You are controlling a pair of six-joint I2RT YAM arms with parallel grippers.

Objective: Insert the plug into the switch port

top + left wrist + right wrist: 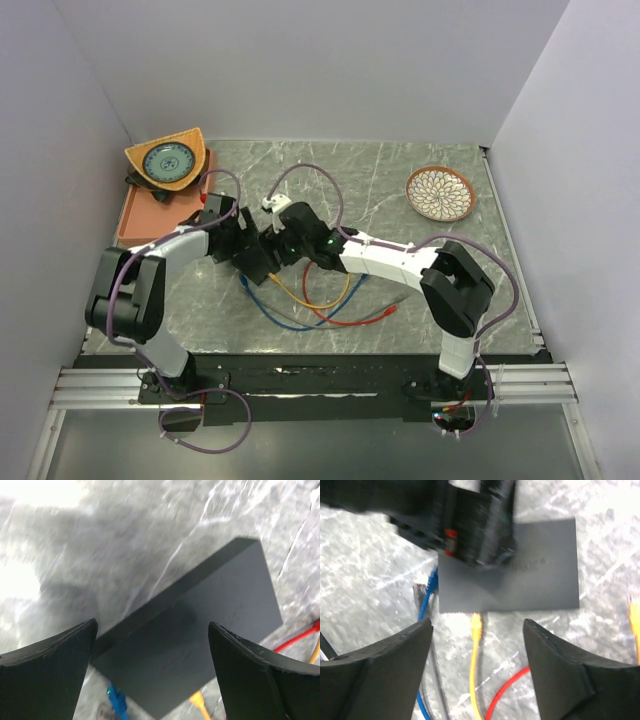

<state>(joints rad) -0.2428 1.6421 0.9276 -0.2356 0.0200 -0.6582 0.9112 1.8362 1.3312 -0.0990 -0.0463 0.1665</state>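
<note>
Two arms reach over a grey, white-veined marble bench (400, 165) set in a booth of plain pale walls, with a metal rail (320, 385) along its near edge. Near the middle of the bench lies the flat matte-black box (545, 575), mostly covered by the arms in the top view.

Left of the box and further back, an orange tray (135, 222) sits at the bench's edge. A woven, wedge-shaped basket (196, 152) overlaps the tray's far end and holds a round teal dish (167, 160). Right of the box and further back stands a shallow bowl (441, 193) with a white petal pattern.

On the box's near side, loose cables loop over the marble, among them a red cable (506, 686). The yellow plug (476, 621) has its tip against the box's near edge; whether it is seated in a socket cannot be told. A blue plug (433, 582) lies at the box's corner just beside it.

The left hand (152, 630) hangs above the box, fingers spread wide, gripping nothing. The right hand (477, 627) hovers over the box's near side, fingers spread to either side of the yellow plug without touching it.
</note>
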